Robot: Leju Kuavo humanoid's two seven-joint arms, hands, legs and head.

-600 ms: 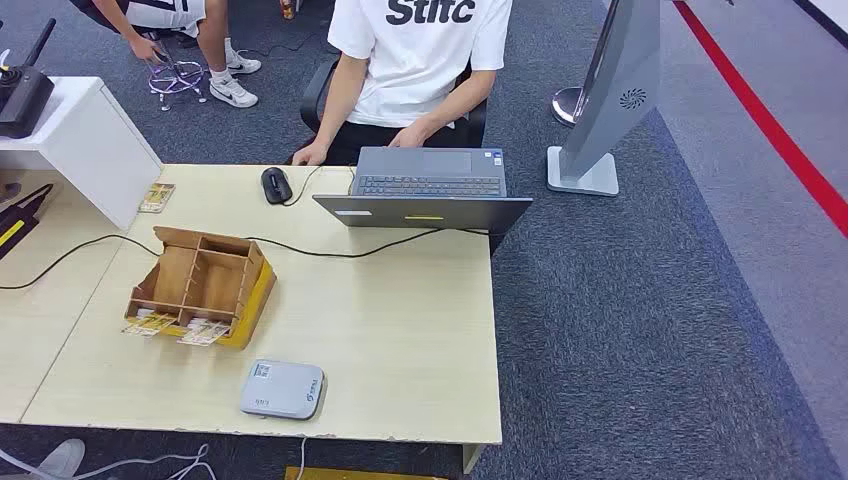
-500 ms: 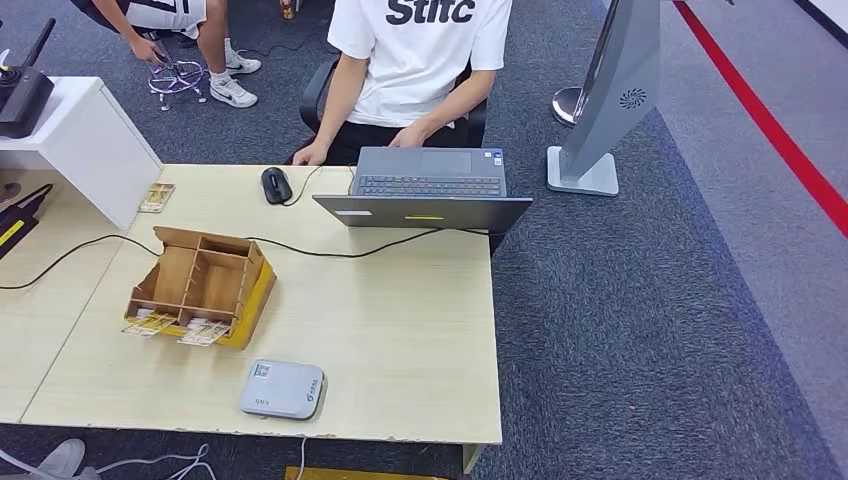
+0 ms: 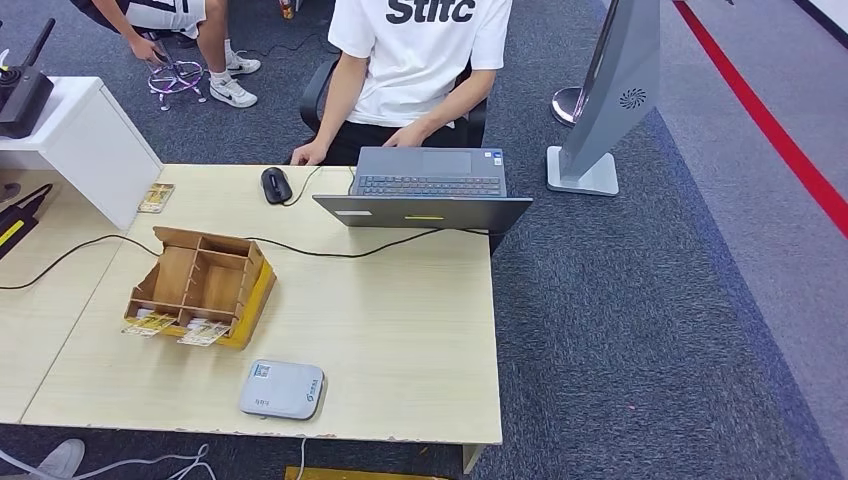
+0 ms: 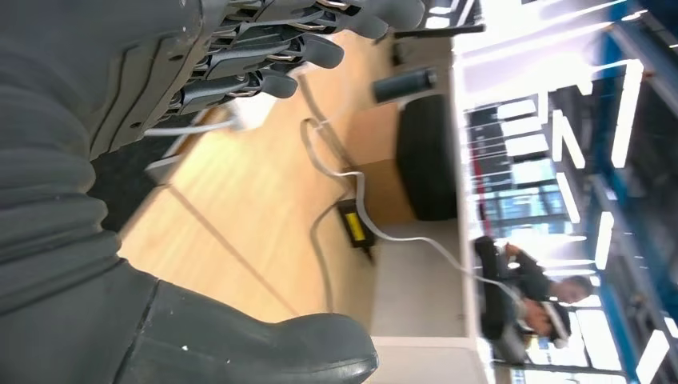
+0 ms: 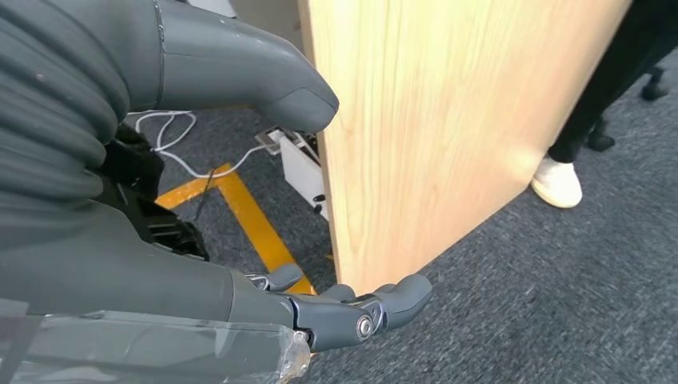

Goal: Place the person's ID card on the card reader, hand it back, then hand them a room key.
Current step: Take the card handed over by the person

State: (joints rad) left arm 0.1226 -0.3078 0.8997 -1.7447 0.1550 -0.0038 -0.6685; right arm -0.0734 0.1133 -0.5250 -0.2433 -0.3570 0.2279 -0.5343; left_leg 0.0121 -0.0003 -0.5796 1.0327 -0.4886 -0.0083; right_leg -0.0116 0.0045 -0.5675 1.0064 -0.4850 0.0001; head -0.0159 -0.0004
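The grey card reader (image 3: 282, 390) lies flat near the table's (image 3: 400, 330) front edge, nothing on it; whether any card among those poking from the wooden organizer (image 3: 200, 285) beyond it is a room key is too small to tell. The seated person (image 3: 415, 60) is cut off at the shoulders, one hand beside the mouse (image 3: 276, 184), the other behind the open laptop (image 3: 428, 190). The left hand (image 4: 200, 88) is raised higher than the table top with fingers (image 4: 272, 56) spread, grasping nothing, a white cable (image 4: 344, 172) ahead of them. The right hand (image 5: 200, 200) is likewise released, thumb and fingers apart, just beside a wooden panel (image 5: 432, 120), a white shoe (image 5: 557, 181) beyond.
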